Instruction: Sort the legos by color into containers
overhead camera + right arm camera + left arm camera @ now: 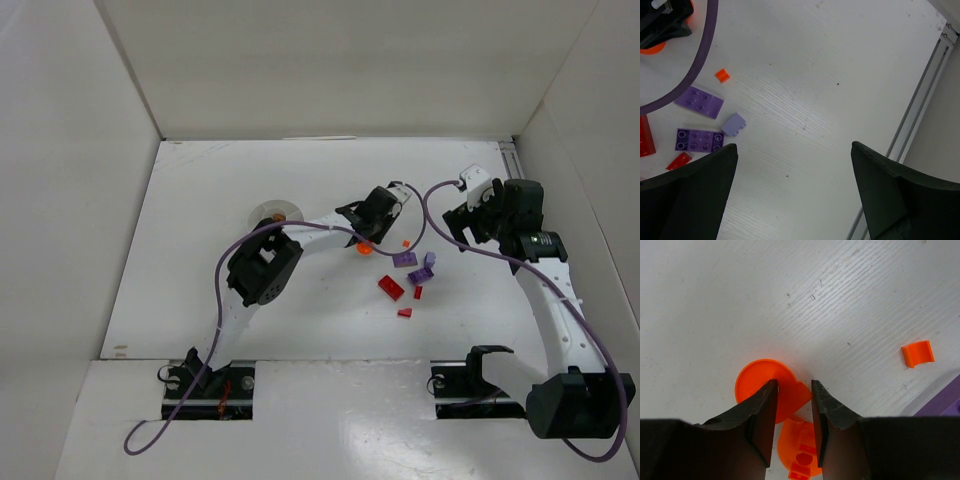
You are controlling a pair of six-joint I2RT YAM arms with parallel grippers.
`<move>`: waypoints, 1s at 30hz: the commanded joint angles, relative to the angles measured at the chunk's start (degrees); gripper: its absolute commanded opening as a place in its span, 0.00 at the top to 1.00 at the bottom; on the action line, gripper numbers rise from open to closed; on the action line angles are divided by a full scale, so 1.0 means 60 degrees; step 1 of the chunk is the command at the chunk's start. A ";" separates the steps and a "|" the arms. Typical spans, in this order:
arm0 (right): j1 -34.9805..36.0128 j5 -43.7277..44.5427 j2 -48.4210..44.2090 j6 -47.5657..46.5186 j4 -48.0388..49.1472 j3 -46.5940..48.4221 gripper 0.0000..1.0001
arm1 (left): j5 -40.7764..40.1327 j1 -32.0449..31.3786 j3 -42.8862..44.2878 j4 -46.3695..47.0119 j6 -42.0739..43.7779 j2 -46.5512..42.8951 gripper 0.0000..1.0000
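Sorting stands at an early stage, judging from how the pieces lie. The white dish [268, 208] sits on the table [200, 300] to the far left of the loose bricks, well apart from them. The overhead view shows a small orange piece in the dish.

Status of the left arm:
- The left gripper [793, 386] is down at the table over a round orange piece [757, 385].
- Its jaws stand narrow, one finger on each side of the piece's edge.
- Whether they pinch the piece or only flank it cannot be told from the wrist view.
- The piece rests on the table, not lifted.

Status of the right arm:
- The right gripper [794, 150] hangs above bare table with its jaws spread wide.
- It holds nothing.

Remaining work, as visible:
- A small orange piece [917, 353] lies near the round one.
- Two purple plates [699, 101] and a pale purple block [734, 124] lie close together.
- Several red bricks [390, 288] lie just beyond them, toward the arm bases.

None of these is in the dish. The step in hand appears to be the pickup of the orange piece; carrying it to a compartment, and every other colour, is not yet done.
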 commanded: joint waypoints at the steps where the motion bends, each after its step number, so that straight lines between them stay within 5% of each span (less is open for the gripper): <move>1: -0.0061 0.0005 0.0007 -0.0067 0.0079 0.0073 0.01 | -0.0085 -0.0005 0.0176 -0.0115 -0.0027 -0.0165 0.75; 9: -0.0061 0.0005 0.0095 -0.0067 0.0079 0.0073 0.01 | -0.0466 -0.0005 0.0087 -0.0115 -0.0452 -0.0547 1.00; 30: -0.0061 0.0005 0.0007 -0.0067 -0.0009 0.0161 0.01 | -0.0554 0.0287 -0.0908 0.0207 -0.1461 -0.2318 1.00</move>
